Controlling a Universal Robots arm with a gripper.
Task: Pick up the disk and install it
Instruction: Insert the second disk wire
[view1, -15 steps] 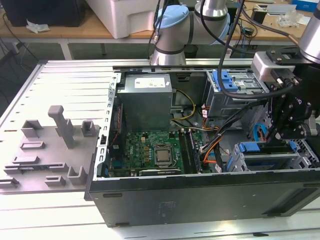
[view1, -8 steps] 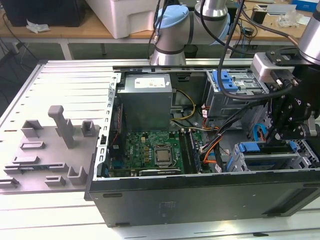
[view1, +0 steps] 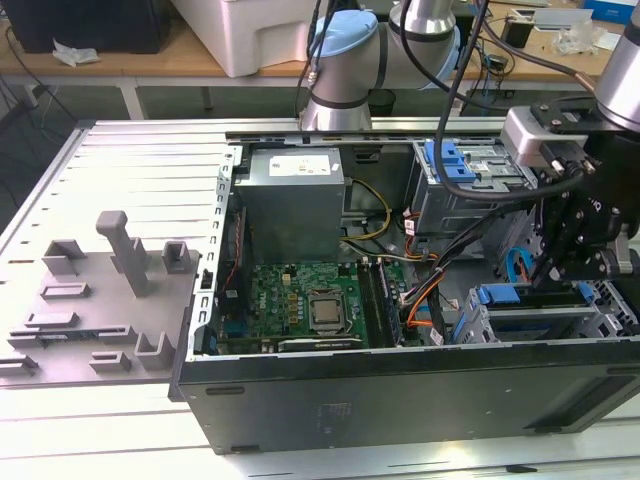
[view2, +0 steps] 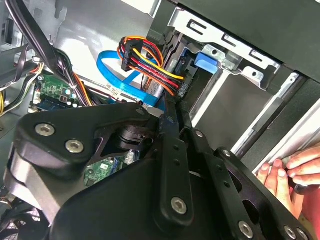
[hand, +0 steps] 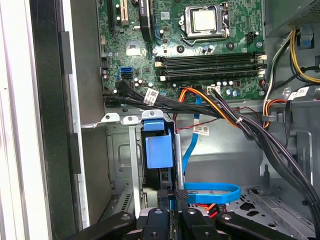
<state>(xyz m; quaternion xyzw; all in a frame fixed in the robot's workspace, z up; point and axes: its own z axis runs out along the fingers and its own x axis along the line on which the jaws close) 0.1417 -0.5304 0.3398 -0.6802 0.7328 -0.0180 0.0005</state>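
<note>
The claw (hand: 172, 200) seems closed on the disk (hand: 156, 152), standing edgewise in the drive cage (hand: 120, 165)

A big open computer case (view1: 400, 400) lies on the worktop (view1: 90, 420). Inside is a green board (view1: 300, 305) with a shiny square chip (view1: 326, 312) and a grey metal box (view1: 292, 205). Orange and yellow wires (view2: 147, 57) run beside a flat blue cable (hand: 210, 191).

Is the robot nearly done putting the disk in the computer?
Looks close. The disk is picked up and already sits in the metal drive cage slot. The claw is right at its end. I can't tell if it's pushed fully home.
</note>
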